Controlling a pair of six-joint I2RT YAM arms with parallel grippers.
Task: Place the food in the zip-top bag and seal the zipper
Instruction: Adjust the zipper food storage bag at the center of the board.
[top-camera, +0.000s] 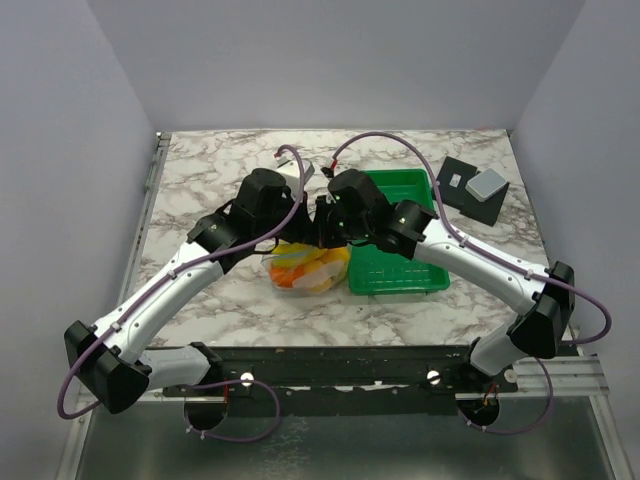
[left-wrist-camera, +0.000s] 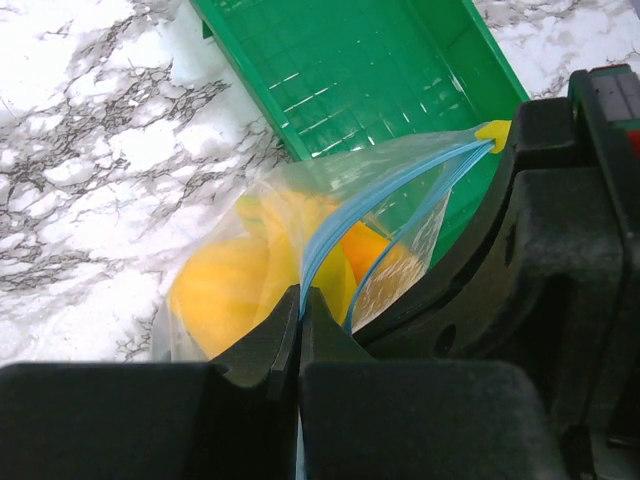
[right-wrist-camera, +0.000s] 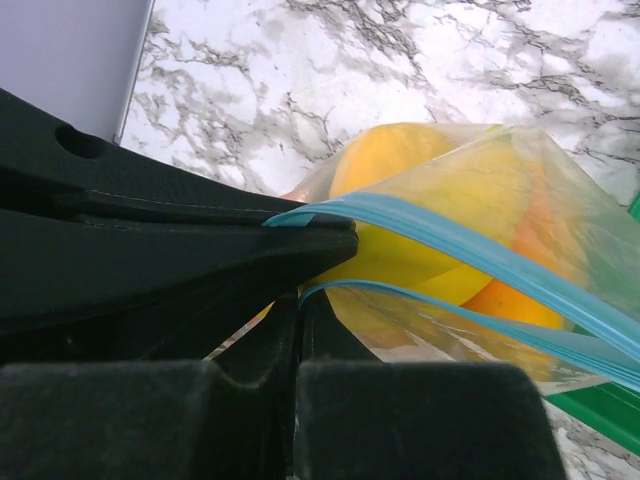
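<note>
- At mid-table in the top view, the bag (top-camera: 318, 282) lies on the marble table (top-camera: 200, 180), its clear sides bulging with food (top-camera: 300, 262); the pieces that show are orange and yellow, all inside the bag.
- At 3 o'clock of the bag sits the green tray (top-camera: 395, 265); whether its near-left corner touches the bag or lies just beside it, I cannot tell.
- At 2 o'clock of the tray, well apart from the bag, a black pad (top-camera: 470, 208) carries a small grey block (top-camera: 488, 184).
- Both arms bend inward and meet at 12 o'clock of the bag, wrists side by side over its mouth.
- Left gripper (left-wrist-camera: 300, 300): jaws pressed together with no gap, pinching the blue zipper (left-wrist-camera: 380, 185) at the tip; from the pinch the strip arcs toward 2 o'clock and ends at a small yellow tab (left-wrist-camera: 493, 130).
- Right gripper (right-wrist-camera: 297, 305): jaws likewise closed tight; the lower blue strip runs in at the tips, so it appears to grip that side of the zipper.
- Right wrist view: the two strips stand apart, the upper one held by the left gripper at 9 o'clock, the lower at the right gripper's tips; yellow food shows between them, so the mouth is unsealed there.
- Left wrist view: the right gripper's black body fills the 3 o'clock side, close against the bag; the tray lies beyond at 12 o'clock.
</note>
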